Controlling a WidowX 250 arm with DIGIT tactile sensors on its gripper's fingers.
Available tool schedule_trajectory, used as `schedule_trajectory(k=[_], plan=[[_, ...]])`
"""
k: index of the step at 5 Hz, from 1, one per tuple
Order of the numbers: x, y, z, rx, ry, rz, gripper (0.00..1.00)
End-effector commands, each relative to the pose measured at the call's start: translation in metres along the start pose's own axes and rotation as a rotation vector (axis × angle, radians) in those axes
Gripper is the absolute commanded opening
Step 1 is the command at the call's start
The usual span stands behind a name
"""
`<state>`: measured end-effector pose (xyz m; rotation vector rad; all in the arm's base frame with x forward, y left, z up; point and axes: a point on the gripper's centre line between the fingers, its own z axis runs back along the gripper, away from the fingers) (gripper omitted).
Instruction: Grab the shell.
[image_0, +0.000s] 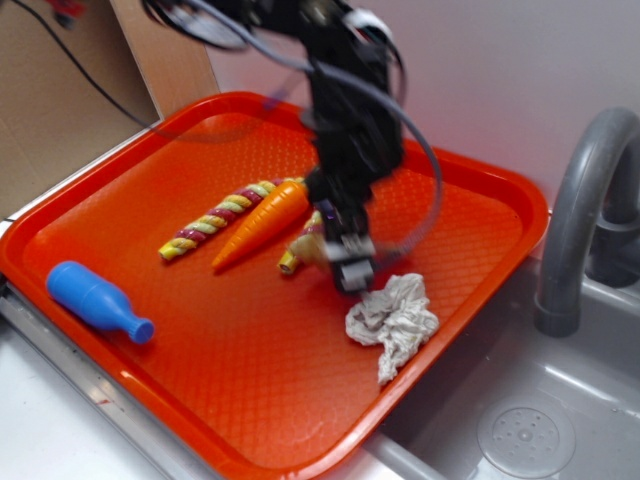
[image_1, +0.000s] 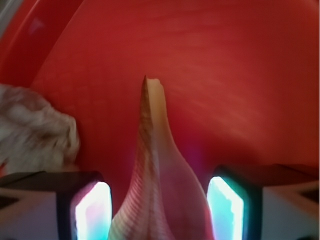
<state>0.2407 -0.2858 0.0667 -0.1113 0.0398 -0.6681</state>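
The shell (image_0: 303, 250) lies on the orange tray (image_0: 250, 400), its pointed tip toward the front left, just right of the carrot. My gripper (image_0: 345, 268) has come down over its rounded end and hides part of it. In the wrist view the shell (image_1: 155, 165) runs up between the two lit pads (image_1: 92, 210), tip pointing away. My gripper (image_1: 160, 207) is open around it. The left pad is very close to the ribbed whorl, and the right pad is very close on the right side.
A crumpled white-grey rag (image_0: 392, 318) lies just right of the gripper, also in the wrist view as the rag (image_1: 35, 130). An orange carrot (image_0: 262, 222) and a twisted rope stick (image_0: 218, 220) lie to the left, and a blue bottle (image_0: 95, 298) lies at the tray's left edge. A grey faucet (image_0: 575, 220) and a sink are on the right.
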Motion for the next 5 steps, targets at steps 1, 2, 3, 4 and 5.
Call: schedule_trajectory(k=[1,2,3,4,5], plan=[[-0.055,0.041,0.11,0.076,-0.169,0.329,0.0],[-0.089,0.068,0.14,0.092,-0.235,0.481,0.0],[-0.121,0.08,0.159,0.107,-0.282,0.583,0.0],[-0.135,0.084,0.173,0.149,-0.307,0.663,0.0],[-0.128,0.086,0.171,0.152,-0.298,0.641,0.0]])
